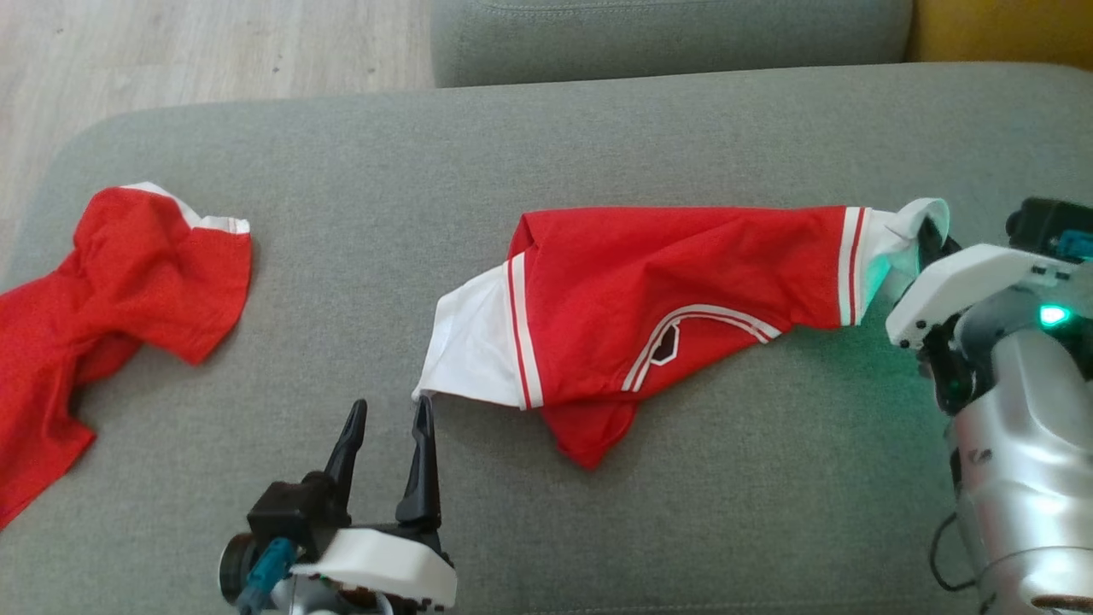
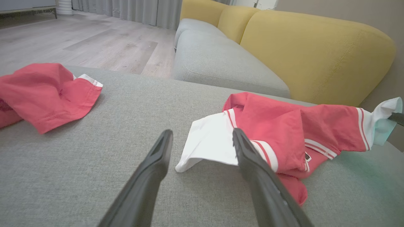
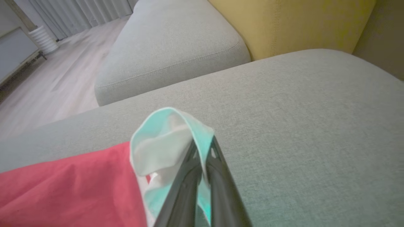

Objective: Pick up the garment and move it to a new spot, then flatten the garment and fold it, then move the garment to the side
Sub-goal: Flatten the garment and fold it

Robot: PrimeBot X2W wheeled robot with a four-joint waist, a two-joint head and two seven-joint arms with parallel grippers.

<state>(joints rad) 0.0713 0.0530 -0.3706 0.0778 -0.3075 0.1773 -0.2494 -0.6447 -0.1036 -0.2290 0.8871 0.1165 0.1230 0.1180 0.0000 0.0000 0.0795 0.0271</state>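
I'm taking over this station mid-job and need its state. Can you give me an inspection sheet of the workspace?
Surface: grey cushion, plain fabric.
Job's things: red and white garment stretched across the middle, wrinkled, not folded; its white cuff raised at the robot's right.
Clutter: second red garment crumpled at the left edge.
Grippers: left gripper open, holding nothing, by the white sleeve end; right gripper shut on the white cuff.
Cables: dark cable looping beside the right arm.
Surroundings: wooden floor, yellow backrest, grey curtains.
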